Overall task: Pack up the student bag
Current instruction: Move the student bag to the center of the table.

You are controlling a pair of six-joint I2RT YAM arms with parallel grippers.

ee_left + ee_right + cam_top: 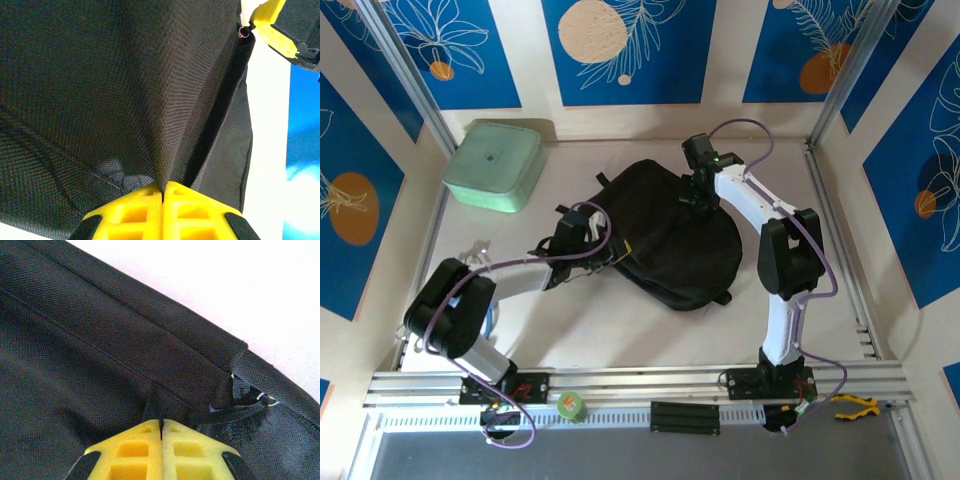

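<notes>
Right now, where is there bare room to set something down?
Bare: the near strip between student bag and front rail; the far strip right of the green box. Crowded: mid-table, where left hand and right hand pinch it.

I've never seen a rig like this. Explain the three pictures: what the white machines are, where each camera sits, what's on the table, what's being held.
The white jointed machines are two robot arms, the left arm and the right arm, bolted at the near edge of the table. The wide picture comes from a fixed camera above and behind them. On the table lie a large black backpack, the student bag, and a mint-green lidded box in the far left corner. The other two pictures come from cameras on the wrists, each looking along its own yellow fingers. The left gripper is shut, pinching a fold of the bag's fabric. The right gripper is shut on the bag too, near a small metal ring.
</notes>
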